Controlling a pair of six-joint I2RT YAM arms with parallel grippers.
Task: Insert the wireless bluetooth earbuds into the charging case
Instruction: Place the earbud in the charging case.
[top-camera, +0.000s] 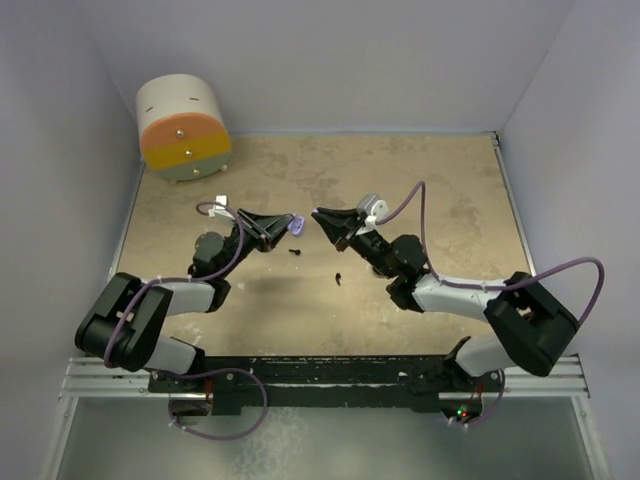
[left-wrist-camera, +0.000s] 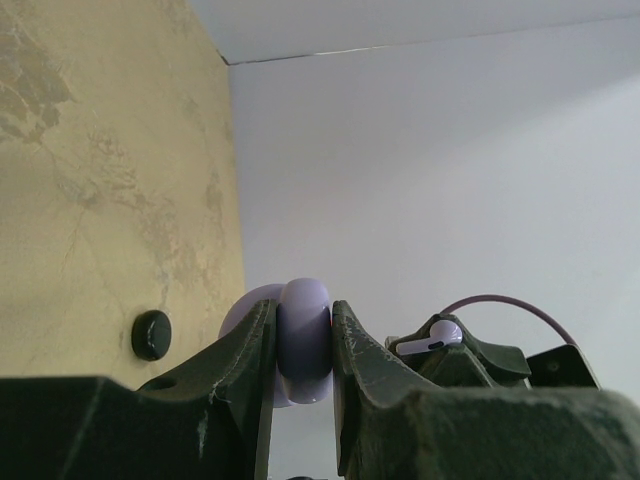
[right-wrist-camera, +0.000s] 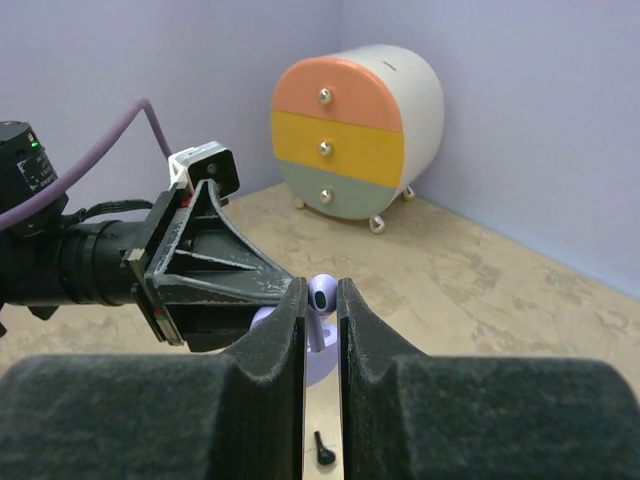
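Left of centre, the left gripper clamps the charging case, holding it out toward the right gripper. That gripper's fingers pinch a lavender earbud, apparently ready for seating. Black earbuds lie on the table below.

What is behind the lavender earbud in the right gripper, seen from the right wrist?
Just behind the earbud is the lavender charging case, held by the left gripper. Farther back stands a chest of drawers. The fingers of the right gripper hide most of the case.
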